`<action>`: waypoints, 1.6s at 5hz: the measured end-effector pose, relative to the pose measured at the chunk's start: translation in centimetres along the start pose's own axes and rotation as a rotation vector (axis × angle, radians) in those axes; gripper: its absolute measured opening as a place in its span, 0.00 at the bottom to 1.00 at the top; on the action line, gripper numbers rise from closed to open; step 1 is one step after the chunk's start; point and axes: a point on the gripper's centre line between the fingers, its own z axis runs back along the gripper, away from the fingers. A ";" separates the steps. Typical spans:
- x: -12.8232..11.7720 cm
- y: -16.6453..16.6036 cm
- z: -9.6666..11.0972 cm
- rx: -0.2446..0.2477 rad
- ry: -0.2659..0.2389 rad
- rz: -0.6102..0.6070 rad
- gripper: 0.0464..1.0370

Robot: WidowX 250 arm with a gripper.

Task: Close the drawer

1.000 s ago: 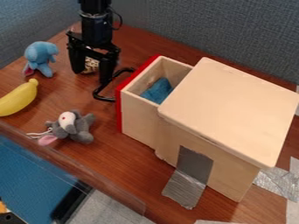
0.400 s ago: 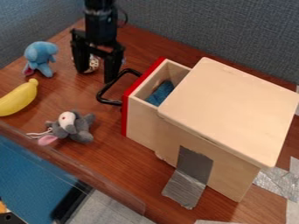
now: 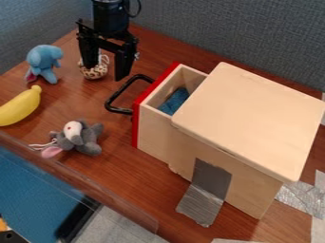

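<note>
1. Gripper (image 3: 107,71) has lifted slightly, jaws spread apart – it's near the black handle (image 3: 109,103).
2. Drawer (image 3: 152,133) sits further into the wooden box (image 3: 247,114) than a second ago – still partway out, blue cloth (image 3: 173,101) inside.

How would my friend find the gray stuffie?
Find the big wooden box with the red-fronted drawer. Left of that red front, the stuffie lies on the table near the banana. Gray fur and white face set it apart from the blue toy.
</note>
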 end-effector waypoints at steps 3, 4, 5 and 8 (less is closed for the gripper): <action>-0.5 -0.5 -3.1 0.028 0.038 0.004 0.92; -0.5 -0.7 -3.5 0.016 0.035 0.009 0.63; -0.8 -1.1 -4.5 0.007 0.042 0.008 0.33; -2.0 -3.9 -4.9 -0.039 0.045 -0.005 0.08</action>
